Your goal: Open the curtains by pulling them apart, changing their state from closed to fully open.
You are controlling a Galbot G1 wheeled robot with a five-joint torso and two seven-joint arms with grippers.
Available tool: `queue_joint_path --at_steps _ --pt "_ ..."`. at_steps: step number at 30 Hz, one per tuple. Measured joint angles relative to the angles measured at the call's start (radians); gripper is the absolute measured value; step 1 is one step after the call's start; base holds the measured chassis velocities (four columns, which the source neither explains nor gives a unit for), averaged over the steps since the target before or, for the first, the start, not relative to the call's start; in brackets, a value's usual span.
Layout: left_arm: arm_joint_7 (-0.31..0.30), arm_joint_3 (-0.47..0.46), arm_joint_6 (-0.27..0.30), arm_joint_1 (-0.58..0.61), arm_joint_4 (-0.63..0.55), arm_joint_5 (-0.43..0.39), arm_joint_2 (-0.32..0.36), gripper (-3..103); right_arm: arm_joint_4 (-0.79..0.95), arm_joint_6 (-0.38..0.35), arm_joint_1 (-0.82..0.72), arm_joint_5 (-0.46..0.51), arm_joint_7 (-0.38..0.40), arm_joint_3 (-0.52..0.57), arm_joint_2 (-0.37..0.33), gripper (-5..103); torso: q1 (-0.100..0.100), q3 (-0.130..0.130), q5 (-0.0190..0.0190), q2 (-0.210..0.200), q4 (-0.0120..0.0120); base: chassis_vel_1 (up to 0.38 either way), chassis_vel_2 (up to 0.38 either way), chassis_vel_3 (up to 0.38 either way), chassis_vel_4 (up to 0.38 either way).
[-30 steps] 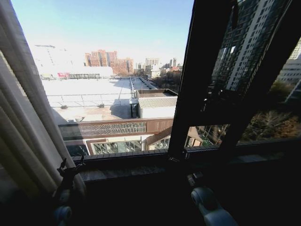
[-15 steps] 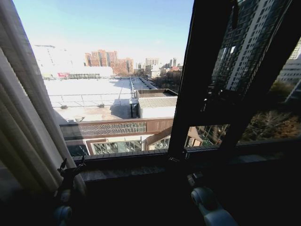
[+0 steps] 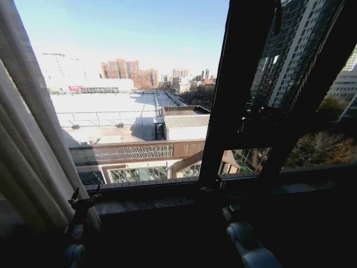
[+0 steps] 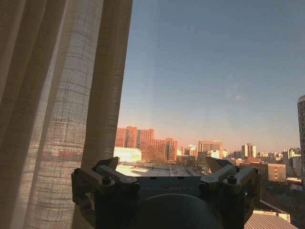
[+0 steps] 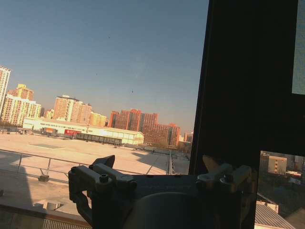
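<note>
Sheer curtains [image 3: 25, 139] beside dark window frame [image 3: 234, 95]

Bright daylight outside, deep shadow within.

Sun floods through the window [image 3: 139, 111], glowing through the curtains [image 3: 28, 145]; the frame [image 3: 234, 95] and sill [image 3: 167, 204] sit near-black, and straight lines bow toward the head view's edges.

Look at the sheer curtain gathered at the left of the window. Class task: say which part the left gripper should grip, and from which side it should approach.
Probably the curtain's free inner edge, the last pleat hanging beside the bare glass. The left gripper, jaws open and empty, faces the window right beside it, so it could come in from the glass side and close across that vertical fold. The pleats hang straight, so a sideways pinch should catch fabric.
</note>
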Motion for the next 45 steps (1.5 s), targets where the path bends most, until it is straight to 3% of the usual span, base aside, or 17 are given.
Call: queue_joint_path --at_steps 13,45 --pt "0.000 0.000 0.001 0.000 0.000 -0.001 0.000 100 0.000 0.000 0.000 0.000 0.000 0.000 0.000 100 0.000 0.000 0.0004 0.000 -0.0001 -0.227 -0.207 0.227 0.210" --pt "0.000 0.000 0.001 0.000 0.000 -0.001 0.000 100 0.000 0.000 0.000 0.000 0.000 0.000 0.000 100 0.000 0.000 0.0003 0.000 -0.0001 -0.352 -0.348 0.355 0.349"
